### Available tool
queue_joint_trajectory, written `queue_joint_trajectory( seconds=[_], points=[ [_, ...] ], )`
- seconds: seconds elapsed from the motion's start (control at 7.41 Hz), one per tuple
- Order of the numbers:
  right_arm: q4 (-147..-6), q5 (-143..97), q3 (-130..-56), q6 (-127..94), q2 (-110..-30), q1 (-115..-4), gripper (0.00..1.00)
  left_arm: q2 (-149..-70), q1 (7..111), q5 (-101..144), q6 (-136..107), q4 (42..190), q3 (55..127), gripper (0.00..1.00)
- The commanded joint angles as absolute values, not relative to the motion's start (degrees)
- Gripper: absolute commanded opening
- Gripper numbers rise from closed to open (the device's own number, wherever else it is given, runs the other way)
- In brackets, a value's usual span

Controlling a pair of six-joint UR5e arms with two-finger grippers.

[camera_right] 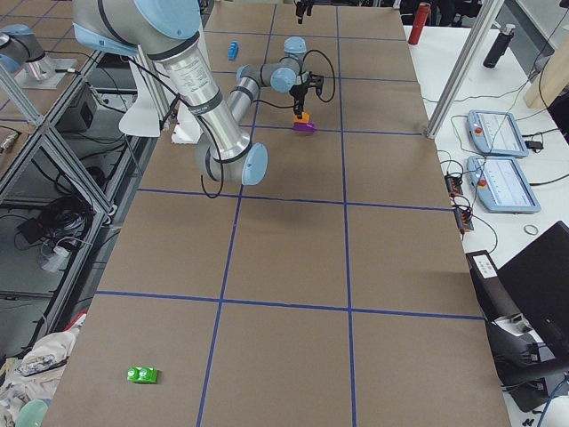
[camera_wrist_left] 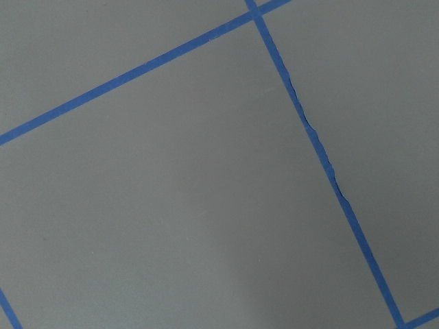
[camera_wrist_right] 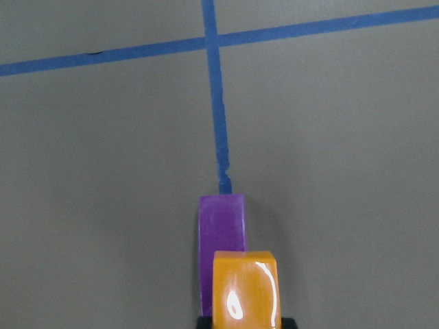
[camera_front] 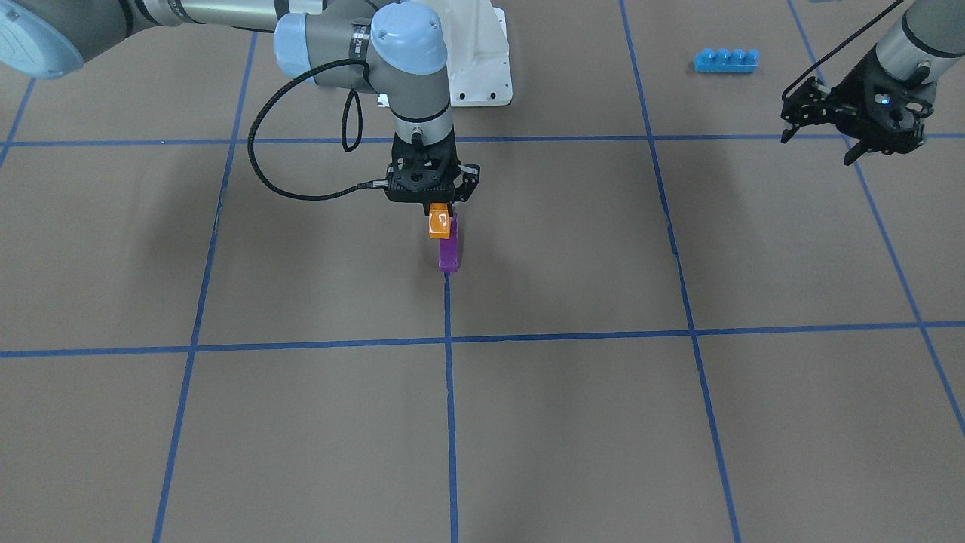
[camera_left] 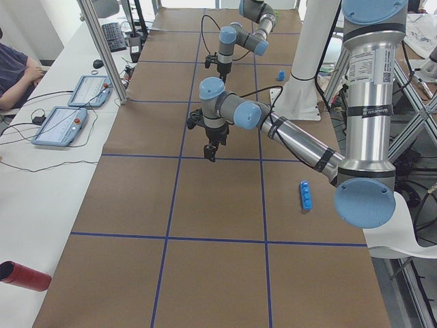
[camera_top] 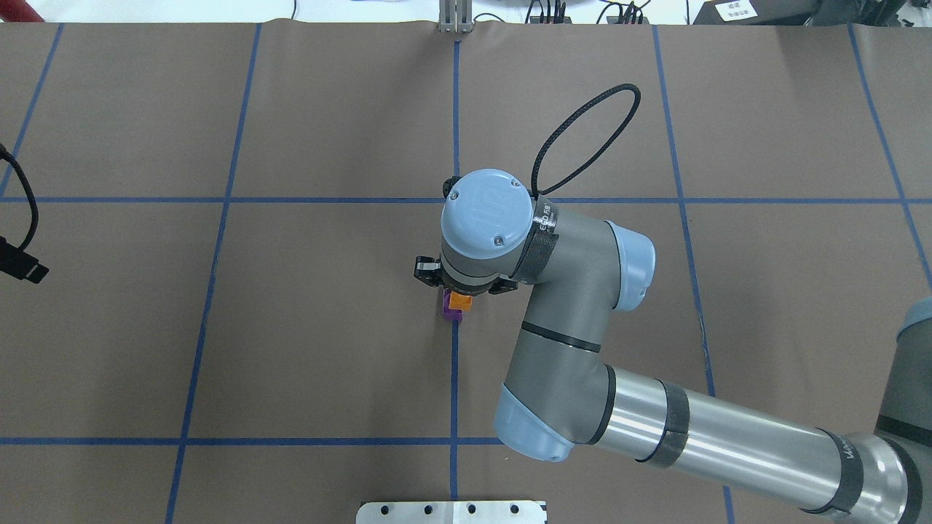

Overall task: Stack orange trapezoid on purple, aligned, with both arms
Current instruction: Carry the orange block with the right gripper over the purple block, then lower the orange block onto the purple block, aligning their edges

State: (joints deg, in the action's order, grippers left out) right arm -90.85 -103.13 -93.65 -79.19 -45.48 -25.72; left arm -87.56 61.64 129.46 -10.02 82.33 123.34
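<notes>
We see our right pincer (camera_front: 439, 213) clamped on the orange trapezoid (camera_front: 439, 225), low over the purple (camera_front: 449, 250) standing on the counter (camera_front: 603, 422); whether they touch we cannot tell. Far right, our left pincer (camera_front: 818, 148) hangs, fingers apart.

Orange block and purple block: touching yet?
Cannot tell. In the front and right wrist views the orange block overlaps the purple block; neither shows contact or a gap.
</notes>
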Motion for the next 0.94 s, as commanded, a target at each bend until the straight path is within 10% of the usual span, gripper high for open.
queue_joint_trajectory(
  seconds=[0.0, 0.81],
  points=[
    [-90.9, -102.6, -92.9, -79.2, -45.0, -25.6, 0.0, -87.6, 61.6, 129.5, -10.0, 82.4, 123.0, 1.0],
    [-90.9, -100.7, -91.3, -79.2, -44.2, -24.6, 0.0, -87.6, 61.6, 129.5, -10.0, 82.6, 122.5, 1.0]
  ],
)
